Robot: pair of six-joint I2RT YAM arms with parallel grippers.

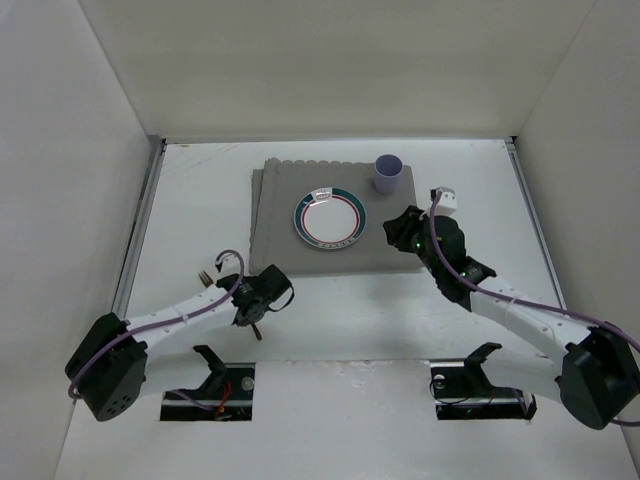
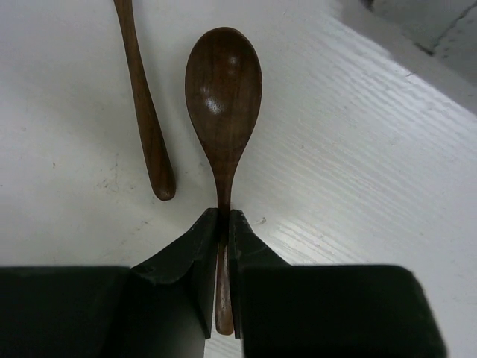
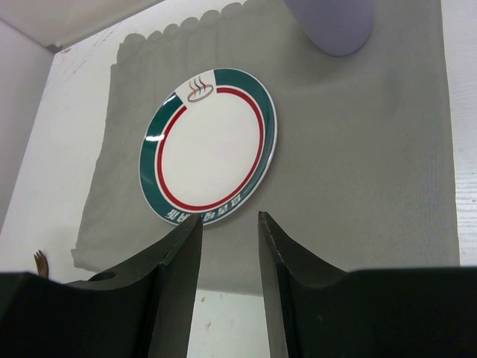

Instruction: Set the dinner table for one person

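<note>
White matte table (image 1: 330, 320), rectangular, closed by white panels on the left, far and right sides. Fine grain lines on the surface in the left wrist view, with some small dark specks. Two dark openings at the near edge (image 1: 208, 385).

Directly on it:
- Grey mat (image 1: 280, 250), in the middle of the far half, far edge scalloped, a second layer showing along its left side.
- Dark wooden spoon (image 2: 223, 89), near the mat's near-left corner and apart from it, bowl facing up, thin end pinched in the left gripper (image 2: 223, 218). Resting or just lifted, cannot tell.
- Second wooden handle (image 2: 145, 127), just beside the spoon and not touching it, upper part cut off by the frame.
</note>
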